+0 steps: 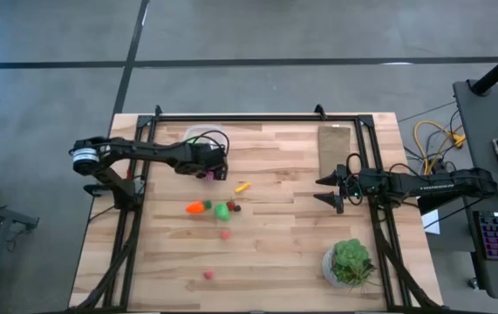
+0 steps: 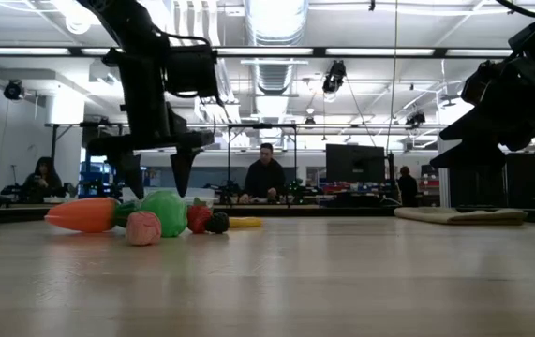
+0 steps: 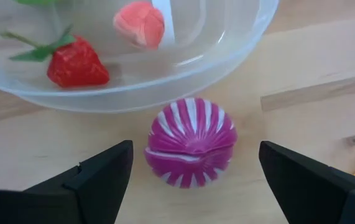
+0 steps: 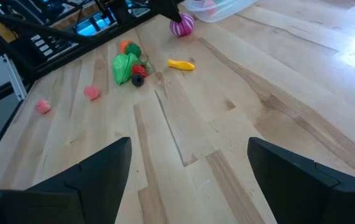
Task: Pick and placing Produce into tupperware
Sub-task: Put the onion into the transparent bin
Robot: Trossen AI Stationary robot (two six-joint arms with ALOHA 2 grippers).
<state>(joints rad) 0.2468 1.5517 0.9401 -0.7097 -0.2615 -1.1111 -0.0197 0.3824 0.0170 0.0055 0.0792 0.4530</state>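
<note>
Light wood-plank bench [image 1: 266,253] on a grey concrete floor; the low view shows an open office behind it, with a person [image 2: 264,178] seated at a desk. The left gripper [image 3: 189,177] hangs wide open around a pink-and-white striped ball [image 3: 191,151] lying just outside the tupperware [image 3: 227,59], whose far rim is cut off. Inside: a strawberry [image 3: 76,64] and a pink piece [image 3: 140,23]. The right gripper [image 4: 186,168] waits open near the tan board [image 1: 334,144]. The carrot [image 1: 196,208] and green piece [image 1: 222,210] sit mid-bench.
</note>
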